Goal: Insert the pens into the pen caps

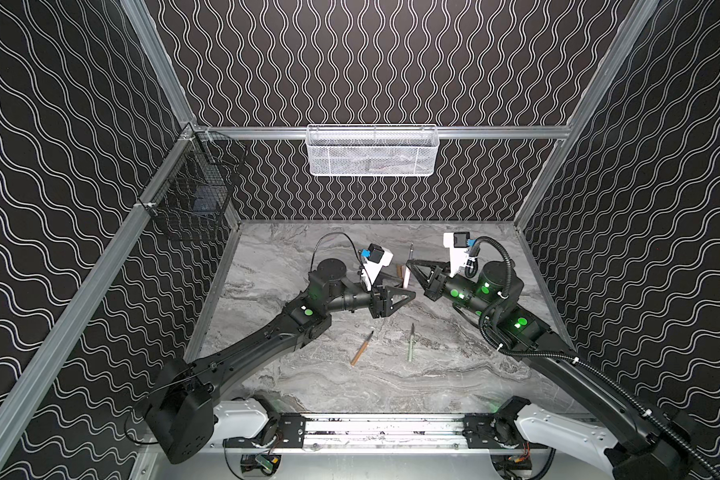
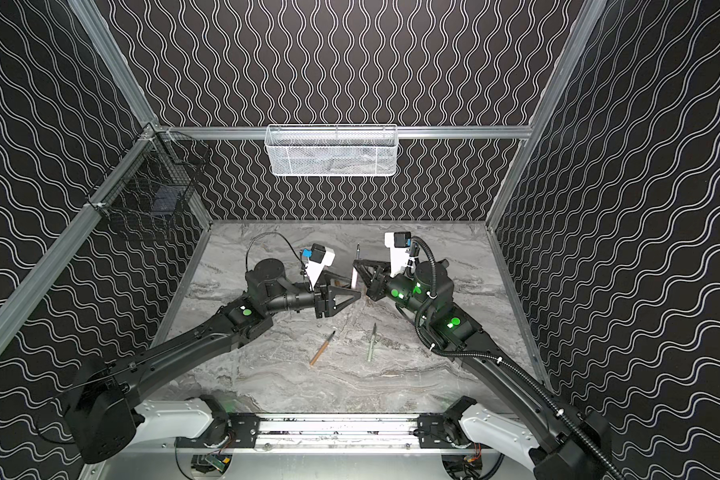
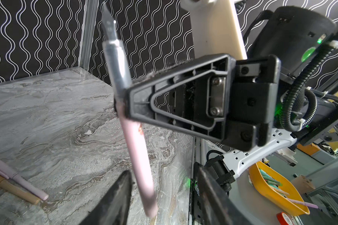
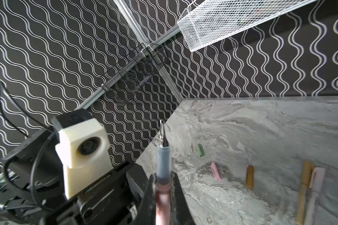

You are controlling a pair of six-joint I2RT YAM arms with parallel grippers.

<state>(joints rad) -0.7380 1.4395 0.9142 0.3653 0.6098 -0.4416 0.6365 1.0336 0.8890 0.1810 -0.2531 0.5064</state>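
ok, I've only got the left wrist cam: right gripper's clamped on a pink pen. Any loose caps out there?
Observer: Three, lying apart on the table in the right wrist view: a green cap, a pink cap and a tan cap.
Operator: Other uncapped pens?
Observer: Two, in both top views, lying nearer the arm bases than the right gripper with its pink pen: a tan pen and a green pen.
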